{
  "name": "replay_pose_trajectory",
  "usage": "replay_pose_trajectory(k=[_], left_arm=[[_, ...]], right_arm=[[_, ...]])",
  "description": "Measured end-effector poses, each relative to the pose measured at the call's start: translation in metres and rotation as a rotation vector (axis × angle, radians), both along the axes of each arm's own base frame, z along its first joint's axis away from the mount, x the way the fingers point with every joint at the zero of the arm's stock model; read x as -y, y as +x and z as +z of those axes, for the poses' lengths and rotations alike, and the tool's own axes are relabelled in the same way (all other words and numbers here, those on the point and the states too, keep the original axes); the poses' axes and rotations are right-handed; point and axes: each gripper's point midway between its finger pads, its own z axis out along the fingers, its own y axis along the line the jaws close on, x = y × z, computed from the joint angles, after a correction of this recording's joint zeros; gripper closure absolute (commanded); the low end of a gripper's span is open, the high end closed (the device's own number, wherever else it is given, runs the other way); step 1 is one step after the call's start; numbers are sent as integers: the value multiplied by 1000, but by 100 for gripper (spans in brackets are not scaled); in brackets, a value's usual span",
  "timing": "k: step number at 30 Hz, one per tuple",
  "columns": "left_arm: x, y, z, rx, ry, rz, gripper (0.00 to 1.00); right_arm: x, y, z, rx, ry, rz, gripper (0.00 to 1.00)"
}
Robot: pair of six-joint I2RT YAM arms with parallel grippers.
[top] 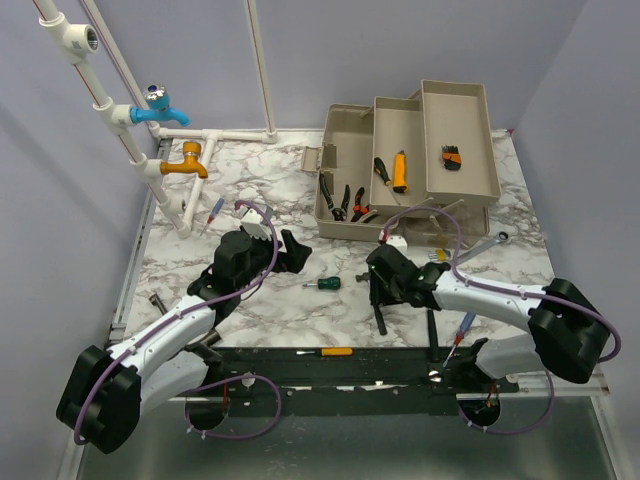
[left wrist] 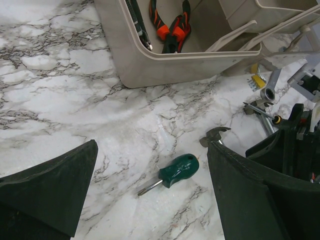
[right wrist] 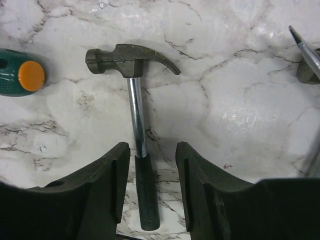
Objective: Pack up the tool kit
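Observation:
The tool kit box [top: 335, 228] stands open at the back right, trays folded out, with red-and-black pliers [left wrist: 172, 27] in its bottom. A small claw hammer [right wrist: 136, 115] lies flat on the marble. Its black grip sits between the fingers of my right gripper [right wrist: 152, 150], with a gap on each side, so the gripper is open. In the top view its head [top: 362, 275] pokes out left of the right gripper [top: 374, 280]. A stubby green screwdriver [left wrist: 177, 172] lies on the marble under my left gripper [left wrist: 152, 145], which is wide open and clear of it.
Blue and orange taps [top: 160, 105] on white pipes rise at the back left, a screwdriver [top: 213, 212] beside them. A yellow-handled screwdriver [top: 325, 352] and a red-and-blue one [top: 460, 335] lie near the front edge. A wrench [top: 490, 243] lies right of the box.

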Motion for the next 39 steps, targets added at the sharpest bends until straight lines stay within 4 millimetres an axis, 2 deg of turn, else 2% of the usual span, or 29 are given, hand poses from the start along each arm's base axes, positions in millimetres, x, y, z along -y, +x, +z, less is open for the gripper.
replay_pose_trajectory(k=[5, 10, 11, 14, 15, 23, 26, 29, 32, 39], left_arm=[[0, 0, 1, 2, 0, 0, 7], [0, 0, 2, 6, -3, 0, 7], [0, 0, 2, 6, -3, 0, 7], [0, 0, 2, 7, -3, 1, 7], [-1, 0, 2, 7, -3, 2, 7], [-1, 0, 4, 11, -5, 4, 7], [-1, 0, 4, 11, -5, 4, 7], [-1, 0, 4, 11, -5, 4, 7], [-1, 0, 4, 11, -5, 4, 7], [-1, 0, 4, 12, -5, 4, 7]], right_arm=[[0, -6, -16, -34, -55, 17, 55], [-4, 1, -19, -29, -84, 15, 65], [-5, 2, -19, -25, -87, 13, 69], [-9, 9, -19, -10, -87, 7, 97], [-10, 10, -19, -5, -87, 8, 99], [-9, 11, -11, 21, -60, 1, 99], [-9, 12, 10, 74, -5, -5, 99], [-10, 17, 41, 160, 77, -20, 99], [-10, 20, 61, 216, 129, -31, 99], [-2, 22, 72, 266, 148, -56, 99]])
